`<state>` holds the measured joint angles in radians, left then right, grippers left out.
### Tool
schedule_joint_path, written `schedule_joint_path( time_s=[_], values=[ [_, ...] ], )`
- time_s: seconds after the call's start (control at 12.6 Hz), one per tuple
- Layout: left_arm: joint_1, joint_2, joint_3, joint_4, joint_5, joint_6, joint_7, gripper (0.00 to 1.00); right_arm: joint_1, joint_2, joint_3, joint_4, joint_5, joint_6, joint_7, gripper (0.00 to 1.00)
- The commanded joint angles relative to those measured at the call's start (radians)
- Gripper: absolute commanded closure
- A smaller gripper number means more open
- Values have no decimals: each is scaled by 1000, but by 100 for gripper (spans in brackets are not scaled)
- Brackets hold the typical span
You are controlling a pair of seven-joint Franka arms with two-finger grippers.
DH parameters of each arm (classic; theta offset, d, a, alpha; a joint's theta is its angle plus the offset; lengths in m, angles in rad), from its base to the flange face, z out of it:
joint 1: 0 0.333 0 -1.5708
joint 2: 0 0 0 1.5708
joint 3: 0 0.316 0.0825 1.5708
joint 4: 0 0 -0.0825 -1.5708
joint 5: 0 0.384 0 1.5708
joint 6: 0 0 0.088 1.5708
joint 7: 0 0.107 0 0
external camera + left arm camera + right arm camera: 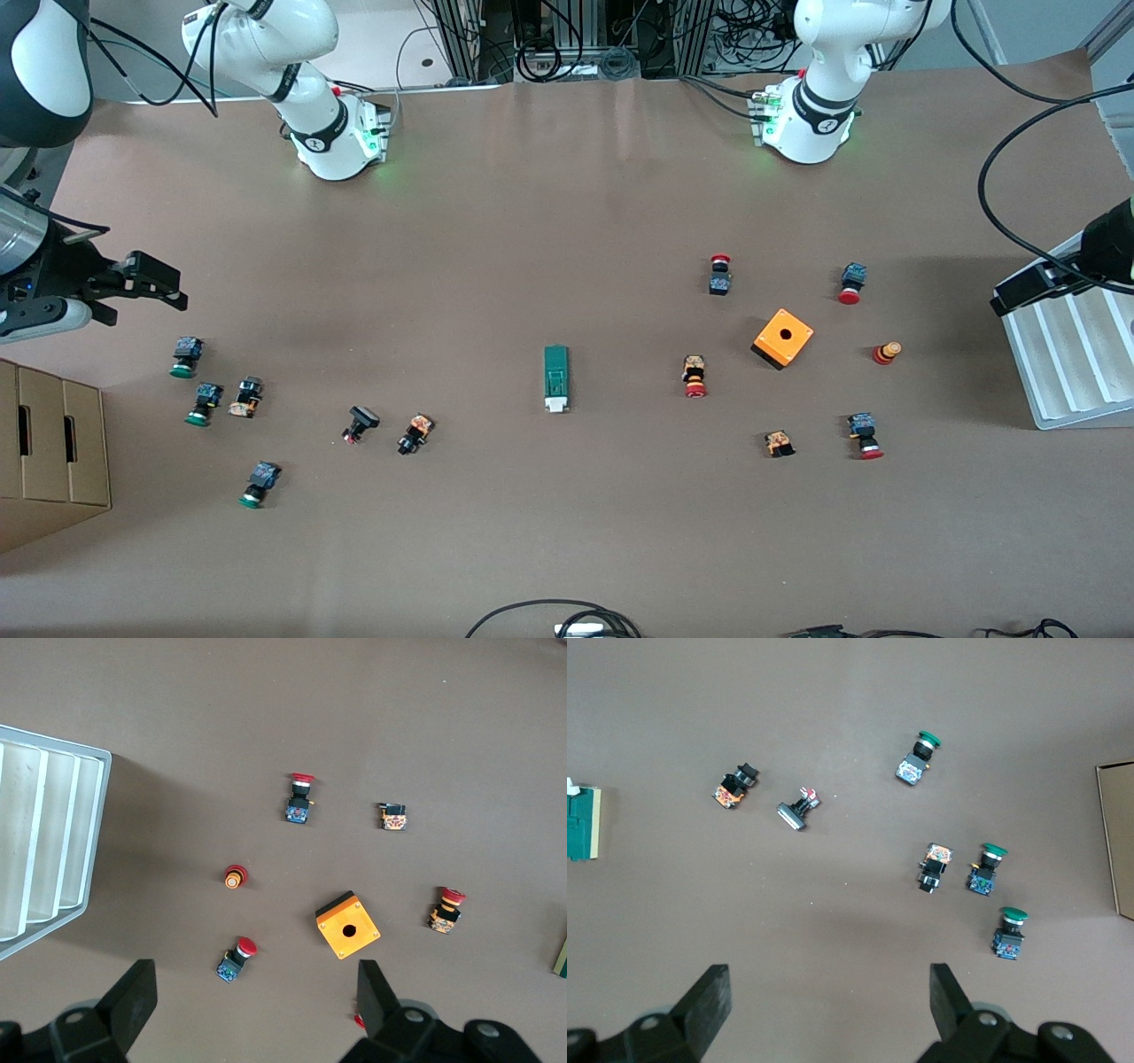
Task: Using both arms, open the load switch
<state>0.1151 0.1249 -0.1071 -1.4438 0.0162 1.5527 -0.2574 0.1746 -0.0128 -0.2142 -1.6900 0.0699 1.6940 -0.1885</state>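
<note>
Table (pixel 567 221): brown, flat, parts scattered at both ends, middle mostly bare.

Both arms wait high at their own ends, nothing held. Right gripper (pixel 151 283) hangs over the table edge at the right arm's end, above the green-capped buttons (pixel 992 864); fingers spread wide in the right wrist view. Left gripper (pixel 257 1010) sits over the white ribbed tray (pixel 1067 354) end, above the orange box (pixel 783 338) and the red-capped buttons (pixel 299 797); fingers likewise wide apart, empty.

Load switch (pixel 555 378): alone mid-table, lying flat, long axis running toward and away from the front camera, white end piece nearer that camera. Well apart from everything; closest neighbours are a small black button (pixel 415 433) toward the right arm's end and a red-capped one (pixel 695 376) toward the left arm's end. Only its edge shows in each wrist view.

Handling, my read:
- Rigid moulded plastic, light. Will slide on the smooth table cover if pushed from one side only.
- Not fragile in the body; the white end piece is probably the moving part, so don't crush it.
- Grip across the narrow width. One gripper clamps the green body at the end farther from the camera, the other takes the white end and pulls or pivots.
- Slim and low: fingers need to come down nearly to the table.
- Risk: twist in the grip if the pull is off-axis.
</note>
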Motion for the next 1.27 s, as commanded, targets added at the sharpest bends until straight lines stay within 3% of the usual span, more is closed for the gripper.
schedule_joint_path(
  time_s=[0.0, 1.19],
  values=[
    [0, -25, 1, -24, 2, 13, 1, 0, 5, -7, -2, -8, -15, 47, -14, 0],
    [-15, 15, -32, 6, 7, 12, -2, 0, 5, 2, -2, 3, -13, 46, -15, 0]
  ],
)
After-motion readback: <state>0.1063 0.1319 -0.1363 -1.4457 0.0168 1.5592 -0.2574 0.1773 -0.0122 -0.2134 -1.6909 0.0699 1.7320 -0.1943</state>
